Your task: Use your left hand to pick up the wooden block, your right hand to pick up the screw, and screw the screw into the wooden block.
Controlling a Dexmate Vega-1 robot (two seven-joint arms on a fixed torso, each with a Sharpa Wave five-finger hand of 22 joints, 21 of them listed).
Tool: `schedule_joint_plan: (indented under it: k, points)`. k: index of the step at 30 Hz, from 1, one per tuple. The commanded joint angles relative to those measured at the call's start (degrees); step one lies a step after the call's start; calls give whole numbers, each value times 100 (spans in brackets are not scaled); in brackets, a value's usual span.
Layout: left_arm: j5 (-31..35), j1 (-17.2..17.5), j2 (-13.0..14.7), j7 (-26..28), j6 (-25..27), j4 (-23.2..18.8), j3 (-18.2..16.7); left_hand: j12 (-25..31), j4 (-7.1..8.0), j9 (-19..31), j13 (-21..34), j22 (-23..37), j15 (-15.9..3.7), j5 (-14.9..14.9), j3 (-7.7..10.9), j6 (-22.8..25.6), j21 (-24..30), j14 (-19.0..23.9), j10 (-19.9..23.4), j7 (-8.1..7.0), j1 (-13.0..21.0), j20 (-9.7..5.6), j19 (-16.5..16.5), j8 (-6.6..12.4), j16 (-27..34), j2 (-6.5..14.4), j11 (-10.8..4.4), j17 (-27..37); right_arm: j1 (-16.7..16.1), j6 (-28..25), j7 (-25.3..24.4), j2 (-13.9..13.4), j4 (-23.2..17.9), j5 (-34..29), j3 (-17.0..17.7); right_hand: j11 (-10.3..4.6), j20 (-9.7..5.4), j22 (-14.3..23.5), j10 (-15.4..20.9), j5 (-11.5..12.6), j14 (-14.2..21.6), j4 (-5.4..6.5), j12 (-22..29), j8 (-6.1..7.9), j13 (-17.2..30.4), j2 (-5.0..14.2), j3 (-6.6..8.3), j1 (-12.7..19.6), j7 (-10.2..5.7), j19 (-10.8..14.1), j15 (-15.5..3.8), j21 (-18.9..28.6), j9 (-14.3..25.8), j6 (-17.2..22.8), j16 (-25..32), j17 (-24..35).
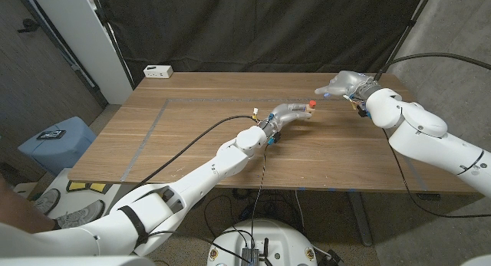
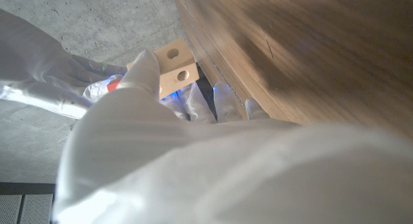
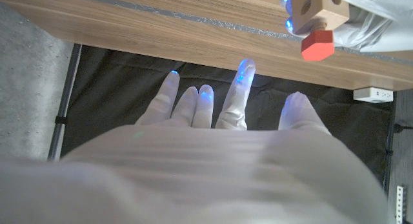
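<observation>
Left arm [image 1: 207, 170]: nearest the head camera, it came in from the bottom left corner and reached across the wooden table [image 1: 192, 143] toward its middle.
Left hand [image 1: 290, 114]: it held the wooden block, fingers closed around it, raised a little above the tabletop near the middle of the table.
Wooden block [image 2: 174, 64]: pale, with two round holes on its faces in the left wrist view; gripped at the fingertips of the left hand. In the right wrist view it appeared as a light wood piece with a hole [image 3: 316, 11].
Screw [image 1: 312, 104]: a red head was seen at the tip of the left hand, touching the block; in the right wrist view the red head [image 3: 317, 46] sat just against the block's end. Whether its shaft was inside a hole could not be told.
Right hand [image 1: 343, 85]: it hung over the far right part of the table, apart from the block and the screw, fingers spread and holding nothing; the right wrist view showed its fingertips [image 3: 244, 72] glowing blue and parted.
White box [image 1: 158, 70]: it lay at the far left edge of the table, well apart from both hands.
Backdrop: a black curtain [image 1: 253, 28] hung behind the table.
Blue bin [image 1: 57, 143]: it stood on the floor left of the table.
</observation>
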Motion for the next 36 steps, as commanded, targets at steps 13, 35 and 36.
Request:
schedule_joint_plan:
  k: [13,35,36]
  points:
    - [-369,80,-5,-161,149,-144,-138,48,39,18,91,18,-342,20,-20,-24,27,-17,44,-69,-91,14,28,-6,24,6,-46,20,-1075,755,-1647,499,213,1624,961,32,49,12,-254,27,-178,-99,-63,-311,10,47,-4,-3,27,-280,100,10,-14,-357,-97,4]
    - [-525,150,41,-159,281,-270,-169,30,117,16,78,19,-336,23,-92,-57,27,18,23,-91,-284,22,23,-19,46,13,-46,31,-1670,1934,-2885,1473,600,2384,1203,94,256,14,-656,-28,-394,-144,-109,-991,0,-7,-86,-151,63,-341,260,52,-41,-1261,-144,18]
    - [-527,150,38,-158,276,-264,-170,28,123,15,76,19,-341,24,-98,-57,27,21,21,-90,-301,21,23,-19,48,15,-46,32,-1683,1990,-2897,1507,622,2433,1212,109,262,14,-685,-30,-408,-146,-115,-1020,-2,-8,-89,-157,58,-347,267,51,-43,-1294,-146,18]
